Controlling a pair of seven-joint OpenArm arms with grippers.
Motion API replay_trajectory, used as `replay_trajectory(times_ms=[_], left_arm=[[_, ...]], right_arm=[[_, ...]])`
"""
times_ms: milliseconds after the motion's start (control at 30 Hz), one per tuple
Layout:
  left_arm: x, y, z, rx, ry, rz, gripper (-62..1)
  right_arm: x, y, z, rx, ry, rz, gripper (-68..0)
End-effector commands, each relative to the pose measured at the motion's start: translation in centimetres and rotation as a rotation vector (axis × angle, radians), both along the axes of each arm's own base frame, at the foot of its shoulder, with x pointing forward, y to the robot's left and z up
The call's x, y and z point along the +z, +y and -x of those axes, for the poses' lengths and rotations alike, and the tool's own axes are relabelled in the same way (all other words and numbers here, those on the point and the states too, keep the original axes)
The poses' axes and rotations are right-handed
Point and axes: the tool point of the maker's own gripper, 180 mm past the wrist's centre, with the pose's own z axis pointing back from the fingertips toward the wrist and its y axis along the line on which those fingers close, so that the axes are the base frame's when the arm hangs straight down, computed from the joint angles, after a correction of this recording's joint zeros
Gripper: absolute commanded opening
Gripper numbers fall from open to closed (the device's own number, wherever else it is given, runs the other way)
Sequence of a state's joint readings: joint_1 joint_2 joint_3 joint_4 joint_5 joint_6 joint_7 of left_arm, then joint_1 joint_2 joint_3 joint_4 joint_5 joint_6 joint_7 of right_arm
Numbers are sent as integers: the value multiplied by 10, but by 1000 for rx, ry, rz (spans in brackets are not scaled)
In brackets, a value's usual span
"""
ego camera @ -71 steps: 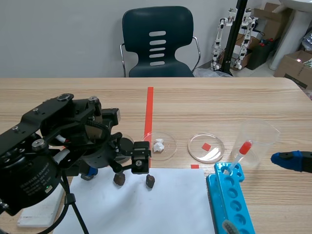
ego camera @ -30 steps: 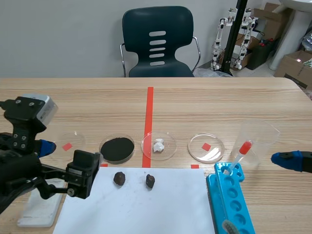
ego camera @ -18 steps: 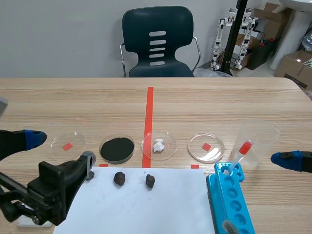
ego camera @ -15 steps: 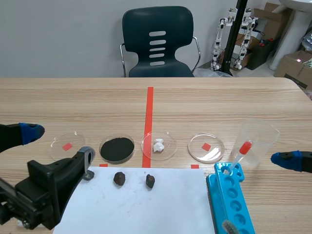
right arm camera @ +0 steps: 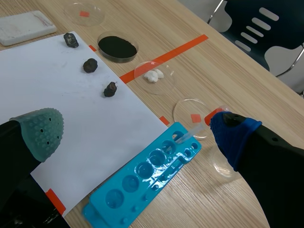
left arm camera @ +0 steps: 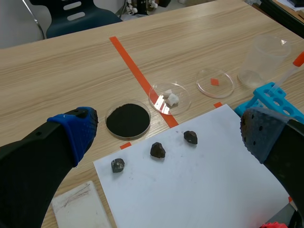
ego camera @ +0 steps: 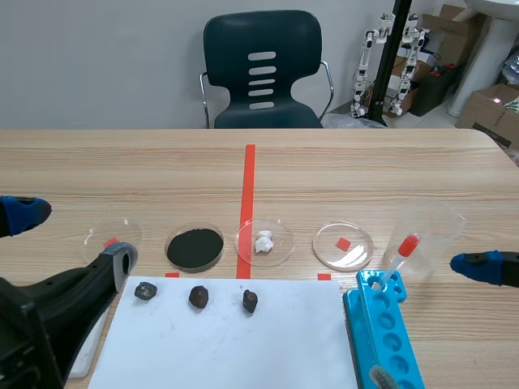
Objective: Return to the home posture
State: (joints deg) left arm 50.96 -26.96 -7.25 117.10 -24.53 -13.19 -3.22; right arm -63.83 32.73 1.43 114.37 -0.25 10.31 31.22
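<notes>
Looks pretty much home already, going by the task. Left gripper [ego camera: 71, 237] raised at the far left of the frame, fingers spread wide, nothing held, just beside the corner of the white paper [ego camera: 243, 348], with a white slab [left arm camera: 80, 209] next to that corner. Right gripper [right arm camera: 137, 133] likewise spread wide and empty, a blue tip poking in at the right edge of the scene view, near the plastic beaker [ego camera: 426, 231], and its grey-green one at the bottom edge, over the rack.

Between them on the surface [ego camera: 365, 162]: three dark rocks [ego camera: 199, 297] in a row along the far edge of the paper. Behind those, four little dishes: clear dish [ego camera: 109, 239] at the left, dish of black powder [ego camera: 195, 247], dish of white lumps [ego camera: 264, 241], second clear dish [ego camera: 343, 245]. Blue rack [ego camera: 385, 332] at the lower right, red-capped dropper [ego camera: 399, 261] leaning up out of it in front of the beaker.

Worth worrying about, just as a guess: catching the paper corner on any low sweep at the left, dragging the sheet and rolling the rocks out of line. Same for the clear dish right by that pad, probably light enough to skate off. On the right, clipping the dropper or tipping the beaker with a sideways swing, both tall and light. Safer to lift before swinging, probably.
</notes>
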Motion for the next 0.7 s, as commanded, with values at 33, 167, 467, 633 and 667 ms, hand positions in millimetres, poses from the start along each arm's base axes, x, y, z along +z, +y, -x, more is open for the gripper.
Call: replay_trajectory(times_ms=[33, 167, 467, 633, 667], left_arm=[[7, -3, -2, 1, -23, 25, 14], [7, -3, -2, 1, -22, 25, 14], [7, -6, 0, -20, -20, 32, 14], [7, -7, 0, -24, -20, 33, 14], [7, -7, 0, -24, -20, 33, 14]], right_arm=[[6, 0, -3, 3, -23, -10, -20], [6, 0, -3, 3, -23, -10, -20], [6, 0, -3, 3, -23, -10, -20], [6, 0, -3, 3, -23, -10, -20], [6, 0, -3, 3, -23, -10, -20]])
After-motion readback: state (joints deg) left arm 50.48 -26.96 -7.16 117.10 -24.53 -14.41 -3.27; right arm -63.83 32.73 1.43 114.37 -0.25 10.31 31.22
